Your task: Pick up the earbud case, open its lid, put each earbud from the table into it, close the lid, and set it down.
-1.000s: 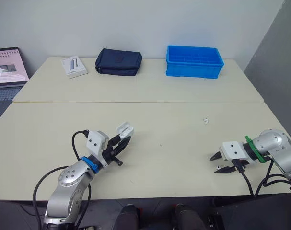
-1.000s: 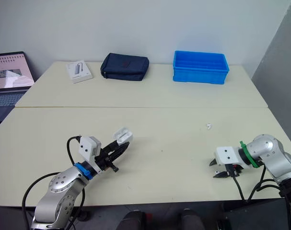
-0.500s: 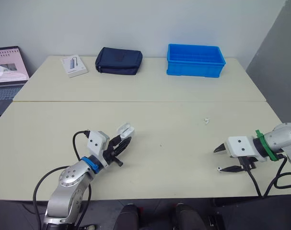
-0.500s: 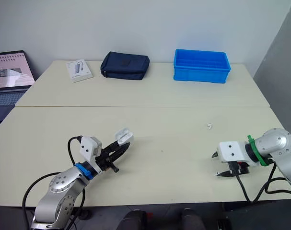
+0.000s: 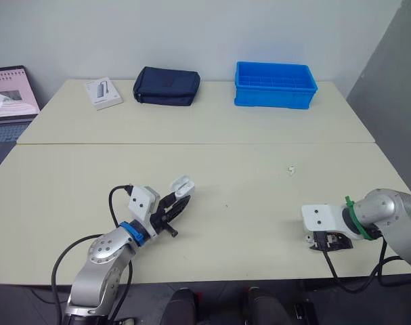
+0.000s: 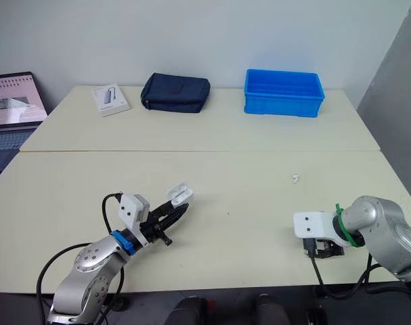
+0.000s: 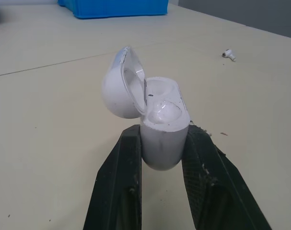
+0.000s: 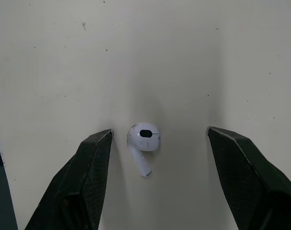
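wall [image 5: 191, 34]: white | right partition [image 5: 395, 81]: grey | tables [image 5: 259, 169]: two, cream, abutting

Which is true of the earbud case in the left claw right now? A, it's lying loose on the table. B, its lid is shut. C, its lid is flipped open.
C: the left claw grips the earbud case, and its lid is swung back, baring the inside.

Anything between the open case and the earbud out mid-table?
Nothing. Only bare table lies between the case and that earbud, as the left wrist view and both eye views show.
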Controlling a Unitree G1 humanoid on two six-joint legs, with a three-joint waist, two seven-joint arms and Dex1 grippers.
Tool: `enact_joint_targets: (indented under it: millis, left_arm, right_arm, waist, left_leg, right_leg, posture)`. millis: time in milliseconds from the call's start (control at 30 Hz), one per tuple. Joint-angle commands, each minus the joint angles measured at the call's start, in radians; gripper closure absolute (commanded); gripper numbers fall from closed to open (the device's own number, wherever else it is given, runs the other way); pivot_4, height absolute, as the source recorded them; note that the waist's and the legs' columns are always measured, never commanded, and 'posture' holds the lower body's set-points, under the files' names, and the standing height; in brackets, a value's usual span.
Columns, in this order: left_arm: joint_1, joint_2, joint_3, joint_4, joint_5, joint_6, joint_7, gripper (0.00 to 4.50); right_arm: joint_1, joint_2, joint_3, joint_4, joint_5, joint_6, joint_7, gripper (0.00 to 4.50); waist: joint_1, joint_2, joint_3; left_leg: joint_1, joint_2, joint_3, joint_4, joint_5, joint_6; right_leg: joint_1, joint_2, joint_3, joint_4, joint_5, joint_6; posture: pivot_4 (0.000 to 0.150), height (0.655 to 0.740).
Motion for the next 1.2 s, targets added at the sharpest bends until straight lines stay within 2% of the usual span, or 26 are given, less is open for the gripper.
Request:
enact_joint_targets:
  millis: [33, 133, 200, 267, 433, 467, 600, 733, 900, 1000, 1067, 1200]
  left_arm:
    - [-0.008, 0.013, 0.009, -0.049, -0.009, 0.006, 0.0, 3.72]
    - [-0.01, 0.013, 0.008, -0.055, -0.01, 0.012, 0.004, 3.72]
    - [-0.012, 0.012, 0.008, -0.055, -0.01, 0.014, 0.004, 3.72]
    - [-0.014, 0.012, 0.007, -0.055, -0.009, 0.014, 0.004, 3.72]
    - [-0.019, 0.013, 0.005, -0.048, -0.008, 0.012, -0.001, 3.72]
    - [-0.021, 0.013, 0.004, -0.045, -0.008, 0.01, -0.003, 3.72]
    - [-0.03, 0.015, -0.001, -0.032, -0.012, 0.003, -0.024, 3.72]
    - [-0.045, 0.01, -0.003, -0.025, -0.027, -0.007, -0.058, 3.72]
    - [-0.085, -0.005, -0.01, -0.007, -0.031, -0.026, -0.08, 3.72]
    - [-0.119, -0.024, -0.025, 0.006, -0.026, -0.039, -0.081, 3.72]
    - [-0.133, -0.032, -0.033, 0.011, -0.024, -0.043, -0.084, 3.72]
    - [-0.158, -0.042, -0.049, 0.019, -0.018, -0.049, -0.091, 3.72]
  right_arm:
    - [-0.019, 0.012, 0.012, 0.008, -0.015, 0.011, 0.003, 1.24]
    - [-0.024, 0.024, 0.02, 0.011, -0.017, 0.019, 0.01, 1.24]
    - [-0.024, 0.028, 0.024, 0.012, -0.017, 0.024, 0.016, 1.62]
    - [-0.024, 0.029, 0.026, 0.013, -0.016, 0.029, 0.025, 2.17]
    - [-0.025, 0.022, 0.024, 0.019, -0.012, 0.023, 0.046, 3.96]
    - [-0.028, 0.022, 0.022, 0.021, -0.011, 0.022, 0.049, 4.12]
    - [-0.05, 0.026, -0.014, 0.01, 0.027, 0.037, 0.062, 4.12]
    - [-0.102, 0.062, -0.108, -0.014, 0.136, 0.116, 0.06, 4.12]
    - [-0.27, 0.283, -0.242, -0.045, 0.316, 0.428, -0.076, 4.12]
    - [-0.352, 0.503, -0.33, -0.073, 0.399, 0.583, -0.235, 4.12]
    - [-0.37, 0.63, -0.377, -0.088, 0.44, 0.622, -0.324, 4.12]
    - [-0.316, 0.969, -0.473, -0.132, 0.559, 0.512, -0.504, 4.12]
  waist:
    - [0.0, 0.0, 0.0]
    - [-0.001, 0.0, 0.0]
    - [-0.002, 0.0, 0.0]
    - [-0.002, -0.001, 0.0]
    - [-0.002, -0.001, -0.001]
    - [-0.002, -0.001, -0.001]
    - [-0.002, -0.001, 0.0]
    - [-0.002, -0.001, 0.0]
    - [-0.003, -0.001, 0.0]
    - [-0.001, -0.001, 0.0]
    - [-0.002, -0.001, 0.0]
    - [-0.001, -0.001, 0.0]
  left_leg:
    - [0.0, 0.0, 0.0, 0.0, 0.0, 0.0]
    - [0.0, 0.0, 0.0, 0.001, 0.0, 0.0]
    - [0.001, 0.0, 0.0, 0.001, 0.0, 0.0]
    - [0.001, 0.0, 0.0, 0.0, 0.0, 0.0]
    - [0.001, 0.001, 0.0, 0.001, 0.0, 0.0]
    - [0.001, 0.001, 0.0, 0.001, 0.0, 0.0]
    - [0.001, 0.0, 0.001, 0.001, 0.0, 0.0]
    - [0.0, 0.0, 0.0, 0.0, 0.0, 0.0]
    - [0.0, 0.0, 0.0, 0.0, 0.0, 0.0]
    - [-0.001, 0.0, -0.003, 0.0, -0.001, -0.001]
    - [-0.001, 0.0, -0.003, 0.0, -0.001, -0.002]
    - [-0.003, 0.001, -0.004, -0.001, -0.002, -0.003]
  right_leg:
    - [0.0, 0.0, 0.0, 0.0, 0.0, 0.0]
    - [0.0, 0.0, 0.0, 0.0, 0.0, 0.0]
    - [0.0, 0.0, 0.0, 0.0, 0.0, 0.0]
    - [0.0, 0.0, 0.0, 0.0, 0.0, 0.0]
    - [0.001, 0.0, 0.0, 0.0, 0.0, 0.0]
    - [0.001, 0.0, 0.0, 0.0, 0.0, 0.0]
    - [0.001, 0.0, 0.0, 0.0, 0.0, 0.0]
    - [0.0, 0.0, 0.0, 0.0, 0.0, 0.0]
    - [-0.001, 0.004, 0.0, 0.0, 0.004, 0.005]
    - [-0.001, 0.006, -0.001, 0.0, 0.004, 0.004]
    - [-0.001, 0.008, -0.001, 0.001, 0.004, 0.004]
    - [-0.004, 0.01, 0.0, 0.002, 0.003, 0.004]
  posture:
    - [0.15, 0.7218]
    - [0.15, 0.7218]
    - [0.15, 0.7218]
    - [0.15, 0.7218]
    - [0.15, 0.7218]
    - [0.15, 0.7218]
    - [0.15, 0.7218]
    - [0.15, 0.7218]
    - [0.15, 0.7218]
    - [0.15, 0.7218]
    - [0.15, 0.7218]
    - [0.15, 0.7218]
